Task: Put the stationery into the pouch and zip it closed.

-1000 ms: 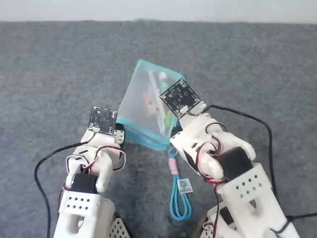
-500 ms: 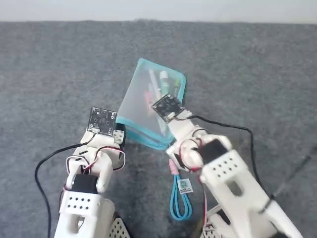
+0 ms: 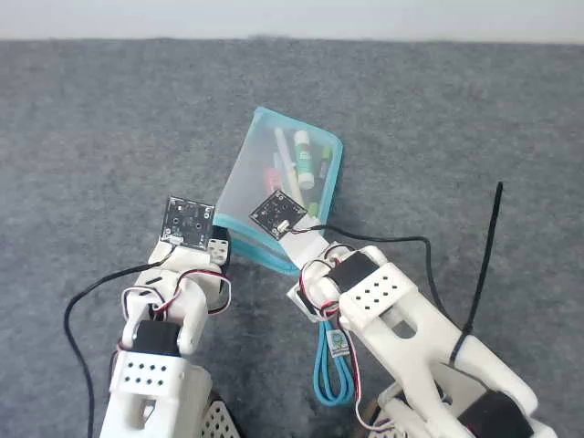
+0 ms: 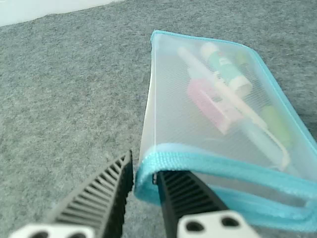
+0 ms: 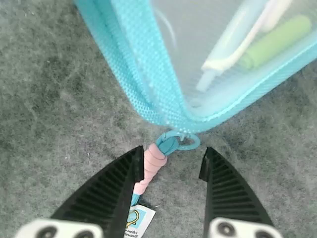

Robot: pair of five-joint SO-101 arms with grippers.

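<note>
Left gripper (image 4: 146, 191) narrow, clamped on the near corner of the translucent mesh pouch with teal zip edging (image 4: 198, 124), which sits on the grey felt table (image 3: 109, 119). Right gripper (image 5: 171, 168) part open at the pouch's other near corner, jaws astride the teal zipper ring (image 5: 181, 141); pink beaded cord (image 5: 151, 163) just beside one jaw. White pen (image 3: 284, 155) and green-capped glue stick (image 3: 305, 157) inside the pouch. Blue loop strap (image 3: 330, 370) lies beside the right arm.

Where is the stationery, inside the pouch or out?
Inside: the pens and glue stick show through the clear wall of the pouch in the high and left wrist views.
</note>
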